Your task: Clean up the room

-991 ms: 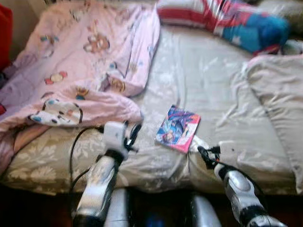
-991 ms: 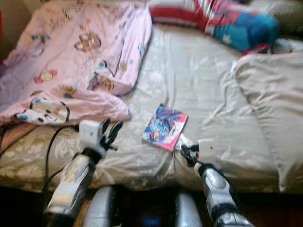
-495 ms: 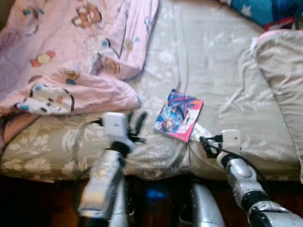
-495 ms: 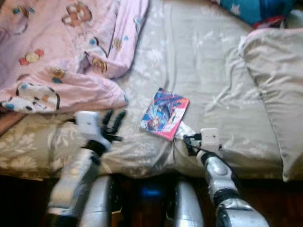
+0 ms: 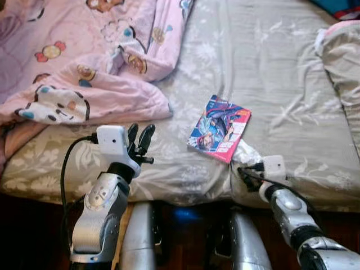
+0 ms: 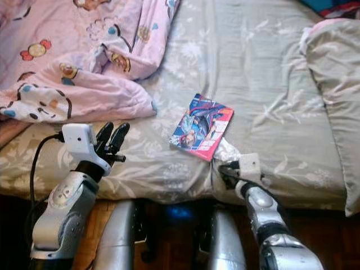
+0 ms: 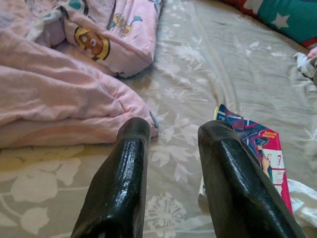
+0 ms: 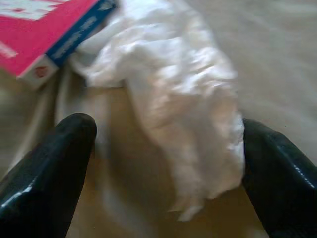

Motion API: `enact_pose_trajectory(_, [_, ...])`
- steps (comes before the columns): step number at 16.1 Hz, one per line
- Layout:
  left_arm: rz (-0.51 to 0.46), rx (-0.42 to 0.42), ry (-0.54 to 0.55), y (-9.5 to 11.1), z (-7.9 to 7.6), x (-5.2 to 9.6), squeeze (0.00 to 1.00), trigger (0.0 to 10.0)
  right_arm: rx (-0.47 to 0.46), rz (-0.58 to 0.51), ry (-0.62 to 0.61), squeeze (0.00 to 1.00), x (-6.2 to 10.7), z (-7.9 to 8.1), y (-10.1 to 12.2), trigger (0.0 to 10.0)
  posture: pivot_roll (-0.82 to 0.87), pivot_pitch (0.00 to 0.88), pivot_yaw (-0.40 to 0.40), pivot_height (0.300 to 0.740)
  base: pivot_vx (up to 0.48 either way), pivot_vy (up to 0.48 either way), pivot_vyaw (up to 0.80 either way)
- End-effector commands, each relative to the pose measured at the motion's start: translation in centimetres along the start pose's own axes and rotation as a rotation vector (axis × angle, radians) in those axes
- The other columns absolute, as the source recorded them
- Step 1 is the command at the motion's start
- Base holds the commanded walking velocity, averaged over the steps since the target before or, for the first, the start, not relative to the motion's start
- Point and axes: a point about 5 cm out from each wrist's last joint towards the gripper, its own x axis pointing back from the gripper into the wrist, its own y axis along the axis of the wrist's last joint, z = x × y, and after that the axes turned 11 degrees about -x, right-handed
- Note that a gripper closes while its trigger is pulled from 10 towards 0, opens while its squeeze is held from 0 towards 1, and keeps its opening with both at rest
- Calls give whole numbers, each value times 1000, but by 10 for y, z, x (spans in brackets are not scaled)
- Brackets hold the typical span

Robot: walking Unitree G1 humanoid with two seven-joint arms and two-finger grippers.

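Crumpled white tissue (image 8: 173, 124) lies between the spread right gripper (image 8: 163, 163).

head pair looks down over the bed (image 5: 270, 73)
wrist views sit close, both sharing the comic book (image 7: 257, 148) edge.

Only the left arm is raised at the frame's bottom; the left gripper (image 5: 140, 135) and right gripper (image 8: 163, 163) are held open.
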Motion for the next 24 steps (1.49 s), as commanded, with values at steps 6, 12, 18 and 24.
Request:
enact_pose_trajectory(6, [33, -7, 11, 1, 2, 7, 0, 10000, -27, 41, 13, 0, 3, 6, -16, 0, 244, 464, 16, 624, 0, 0, 0])
enact_pose_trajectory(12, [36, -31, 29, 2, 5, 9, 0, 10000, -84, -105, -62, 0, 1, -5, 8, 0, 241, 458, 15, 624, 0, 0, 0])
enact_pose_trajectory(18, [42, -41, 19, -1, 4, 8, 0, 10000, -88, -90, -46, 0, 3, -1, -1, 0, 235, 437, 19, 624, 0, 0, 0])
enact_pose_trajectory(24, [55, -46, 16, -7, 4, 6, 0, 10000, -96, -59, -41, 0, 4, 5, -13, 0, 232, 397, 20, 624, 0, 0, 0])
